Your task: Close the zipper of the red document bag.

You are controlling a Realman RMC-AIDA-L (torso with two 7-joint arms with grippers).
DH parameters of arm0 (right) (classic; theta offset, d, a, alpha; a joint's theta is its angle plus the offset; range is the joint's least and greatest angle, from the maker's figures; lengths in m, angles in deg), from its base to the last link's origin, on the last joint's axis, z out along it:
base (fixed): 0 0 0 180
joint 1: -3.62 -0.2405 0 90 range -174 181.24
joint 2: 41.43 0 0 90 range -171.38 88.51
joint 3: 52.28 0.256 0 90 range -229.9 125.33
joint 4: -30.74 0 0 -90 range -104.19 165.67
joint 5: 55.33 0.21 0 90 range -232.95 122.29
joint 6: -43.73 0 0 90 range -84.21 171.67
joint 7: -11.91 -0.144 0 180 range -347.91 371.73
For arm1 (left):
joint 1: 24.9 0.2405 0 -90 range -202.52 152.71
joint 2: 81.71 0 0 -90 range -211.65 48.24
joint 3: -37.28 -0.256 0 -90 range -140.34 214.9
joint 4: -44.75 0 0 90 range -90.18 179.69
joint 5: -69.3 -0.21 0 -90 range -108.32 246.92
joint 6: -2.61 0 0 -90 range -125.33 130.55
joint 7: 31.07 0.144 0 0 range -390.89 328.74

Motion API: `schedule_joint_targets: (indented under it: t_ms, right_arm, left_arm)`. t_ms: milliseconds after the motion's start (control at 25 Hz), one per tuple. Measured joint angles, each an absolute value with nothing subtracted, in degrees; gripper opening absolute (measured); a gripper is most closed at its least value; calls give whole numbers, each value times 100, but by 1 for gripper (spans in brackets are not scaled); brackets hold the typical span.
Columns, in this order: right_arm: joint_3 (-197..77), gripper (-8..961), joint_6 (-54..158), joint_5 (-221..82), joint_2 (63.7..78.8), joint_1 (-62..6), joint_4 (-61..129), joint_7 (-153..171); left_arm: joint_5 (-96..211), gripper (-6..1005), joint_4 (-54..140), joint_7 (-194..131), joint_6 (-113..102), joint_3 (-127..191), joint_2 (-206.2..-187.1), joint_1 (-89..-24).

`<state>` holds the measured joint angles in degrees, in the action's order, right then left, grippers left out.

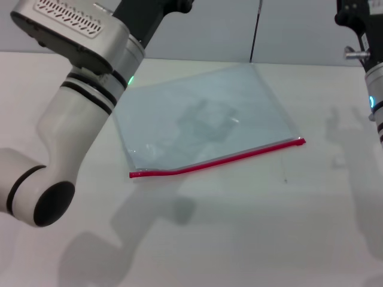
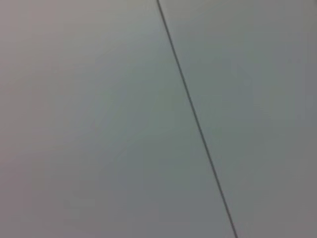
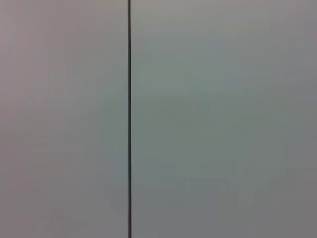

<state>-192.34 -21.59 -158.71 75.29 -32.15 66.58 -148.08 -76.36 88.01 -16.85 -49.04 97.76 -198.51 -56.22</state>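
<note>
Presently we find the document bag (image 1: 203, 122) flat on the table (image 1: 251, 227), red zipper (image 1: 218, 160) apparently shut; the left hand is open, the right partly open.

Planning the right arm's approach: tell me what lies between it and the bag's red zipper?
Only bare table between the right arm and zipper, per head view.

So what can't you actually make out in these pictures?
- Both grippers: cut off by the head view's top edge; the wrist views show only blank grey wall.
- Zipper slider on the bag's red zipper strip: too small to find, so open or closed is unclear.
- Document bag, far left corner: hidden behind the left arm.
</note>
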Motion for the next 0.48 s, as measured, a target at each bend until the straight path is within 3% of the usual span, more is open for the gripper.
schedule_joint_targets:
  t_ms: [480]
  right_arm:
    - [-19267, 433, -2248, -15868, 7549, -3425, 6703, -14945]
  left_arm:
    - [-7583, 712, 8724, -1745, -5166, 9557, -19865, -6048]
